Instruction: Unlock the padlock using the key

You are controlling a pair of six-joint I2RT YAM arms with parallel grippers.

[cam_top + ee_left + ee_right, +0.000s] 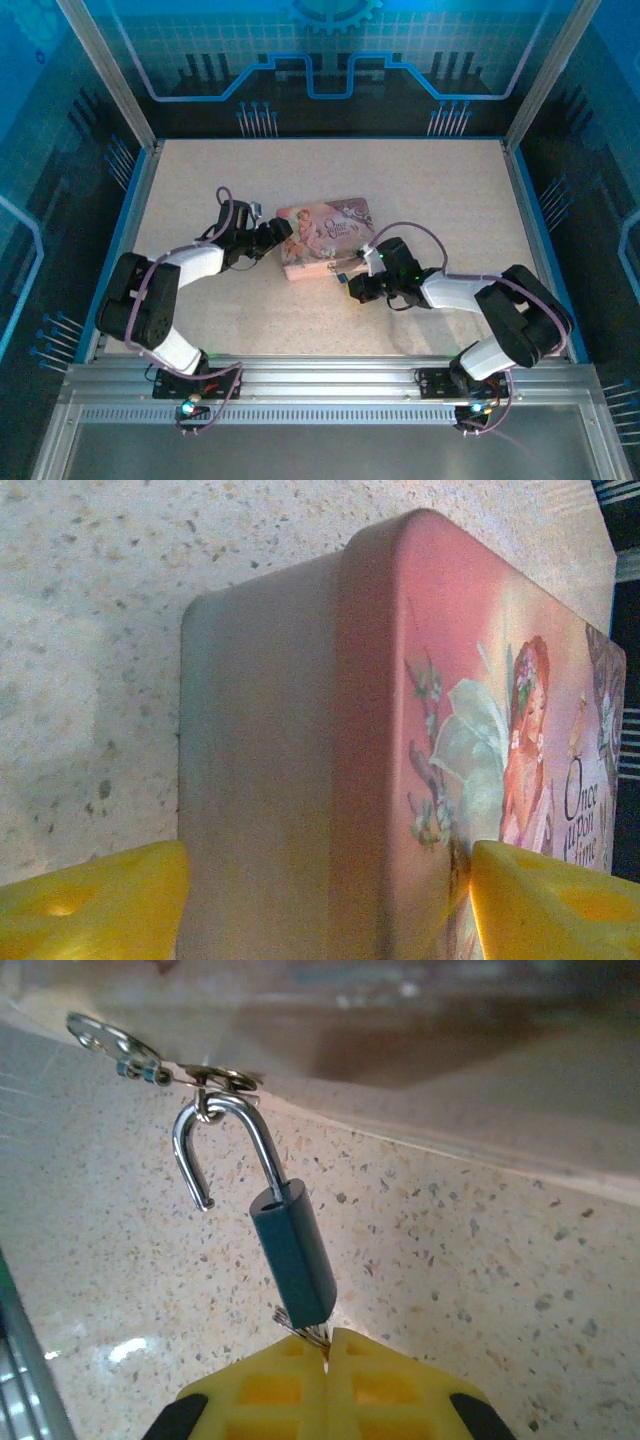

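Two yellow fingers (250,1395) of the right gripper (327,1345) are pressed tip to tip with no gap between them. They pinch the key (300,1326), of which a short silvery stub shows between the tips and the underside of the padlock (295,1260). The key sits in the bottom of the lock's dark bluish body. The body tilts away from the gripper, above the speckled table (480,1260); whether it touches the table cannot be told.

The silvery shackle (225,1130) is sprung: one leg remains in the body and the free leg hangs clear of it. Its bend is hooked through a small metal loop (225,1080) on the side wall of the pink tin (450,1040). A thin wire ring (100,1035) lies just beside that loop.

On the other arm, the left gripper (325,880) straddles one end of the tin. One finger (90,900) is against the plain side wall and the other overlaps the illustrated lid, so the fingers are parted by the tin's thickness and closed onto it.

From above, the tin (325,228) lies flat near the middle of the table (450,200), well apart from all four edges. The left gripper (275,235) holds its left end. The right gripper (352,270) is at the tin's near long side, toward its right corner, and the padlock hangs there.
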